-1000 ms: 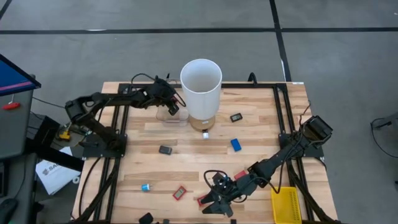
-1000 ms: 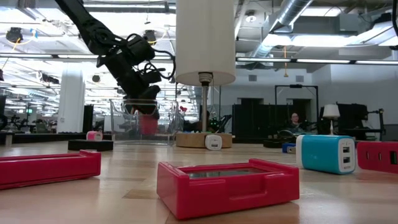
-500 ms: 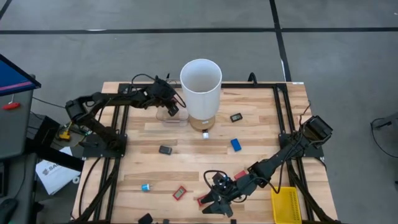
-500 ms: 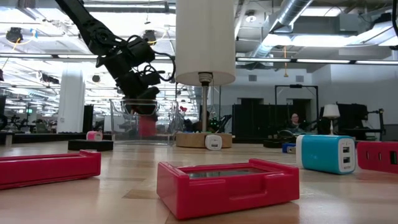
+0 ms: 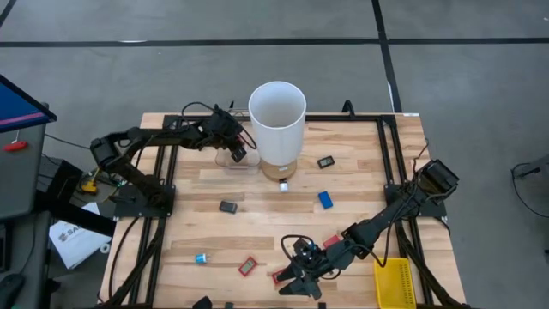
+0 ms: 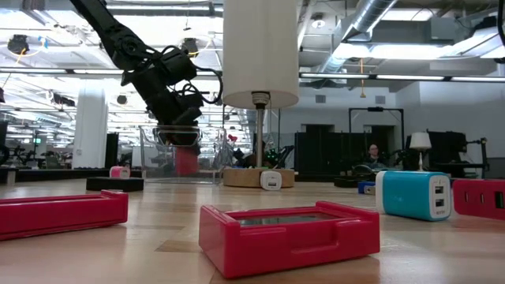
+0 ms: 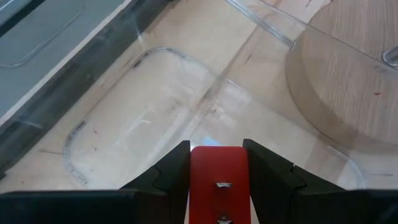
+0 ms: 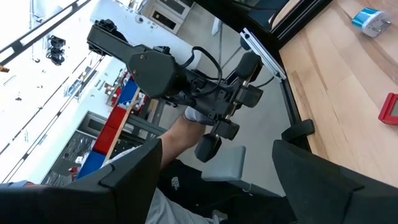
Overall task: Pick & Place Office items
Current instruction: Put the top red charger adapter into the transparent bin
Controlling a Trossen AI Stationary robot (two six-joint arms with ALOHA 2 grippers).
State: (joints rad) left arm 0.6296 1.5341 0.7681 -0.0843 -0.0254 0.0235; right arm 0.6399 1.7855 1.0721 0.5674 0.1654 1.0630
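Your left gripper [image 7: 214,171] pinches a smooth red block [image 7: 218,183] upright, long axis vertical, inside the clear plastic box [image 6: 177,154]; your right gripper [image 5: 296,276] is spread.

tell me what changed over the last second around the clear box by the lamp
The left tool, shut on a small red block, has sunk slightly into the clear plastic box, bringing the block a little lower inside it. Nothing was let go. The right tool stays open at the near edge, and the white cylinder lamp and scattered pieces have not moved.
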